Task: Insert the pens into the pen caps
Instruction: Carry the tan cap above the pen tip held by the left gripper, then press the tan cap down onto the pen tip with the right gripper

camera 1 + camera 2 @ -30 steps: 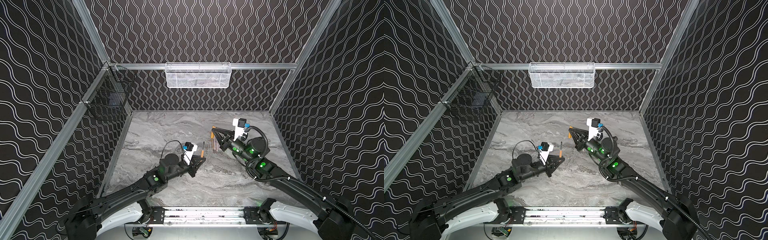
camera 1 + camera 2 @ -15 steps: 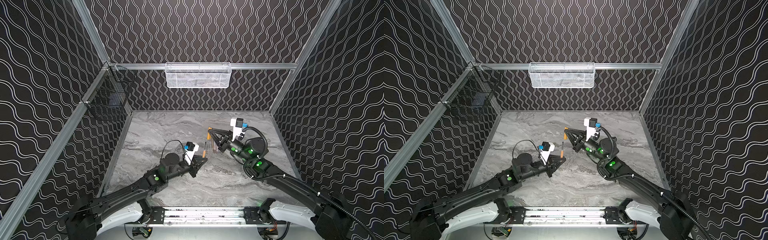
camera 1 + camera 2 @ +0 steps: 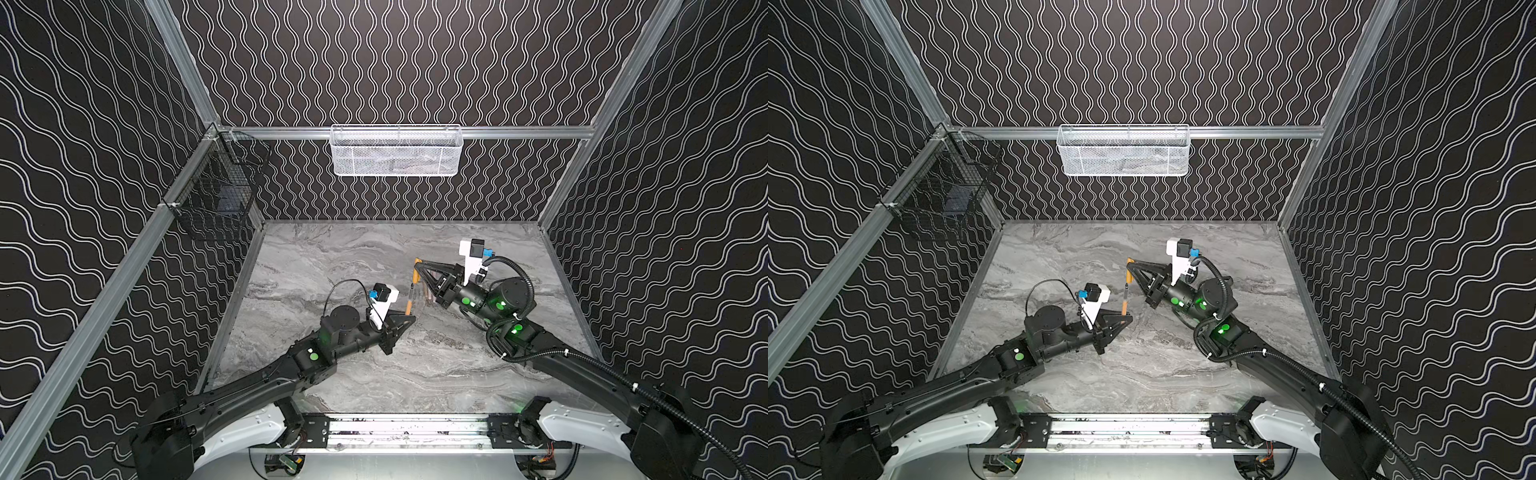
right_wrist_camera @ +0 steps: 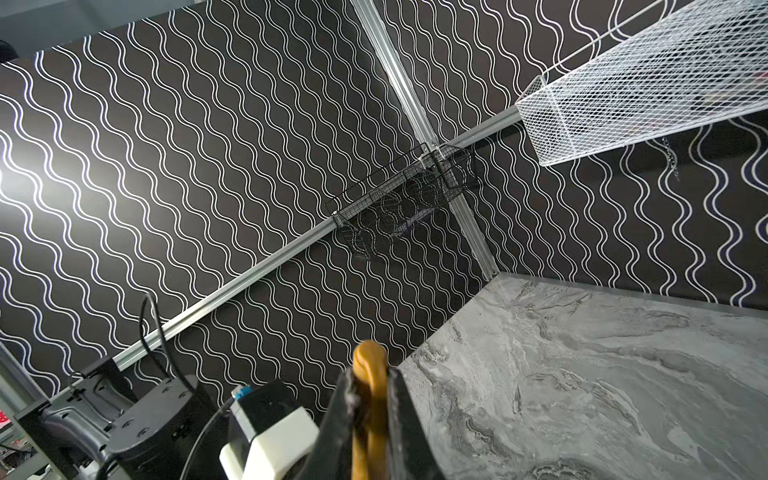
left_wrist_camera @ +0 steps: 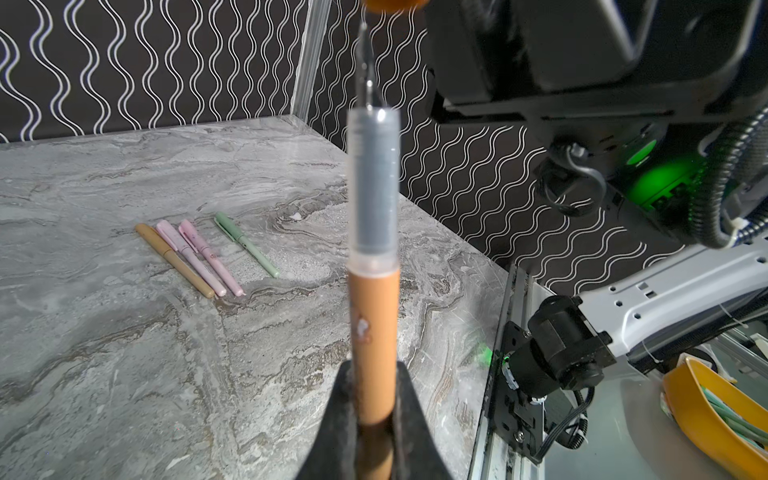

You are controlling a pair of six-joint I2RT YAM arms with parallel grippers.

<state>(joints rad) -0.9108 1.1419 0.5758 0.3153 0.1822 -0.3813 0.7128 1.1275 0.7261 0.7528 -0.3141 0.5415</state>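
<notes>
My left gripper [image 3: 409,321] [image 5: 374,401] is shut on the lower barrel of a tan-orange pen [image 3: 409,307] [image 3: 1124,306] [image 5: 374,324]. The pen stands upright with its thin dark tip pointing away from the jaws. My right gripper [image 3: 417,264] [image 4: 370,384] is shut on a tan-orange pen cap [image 3: 416,272] [image 3: 1129,272] [image 4: 369,365]. In the left wrist view the cap [image 5: 390,3] sits just beyond the pen's tip, roughly in line with it. Whether the tip has entered the cap does not show.
Several capped pens lie side by side on the marble table [image 5: 104,374]: a tan one [image 5: 174,259], two pink ones [image 5: 192,257] and a green one [image 5: 245,245]. A white mesh basket [image 3: 395,151] hangs on the back wall. A black wire basket [image 3: 216,199] hangs on the left wall.
My right gripper has carried the cap a little to the left, over the pen's tip. My left gripper has shifted the pen slightly to the right.
</notes>
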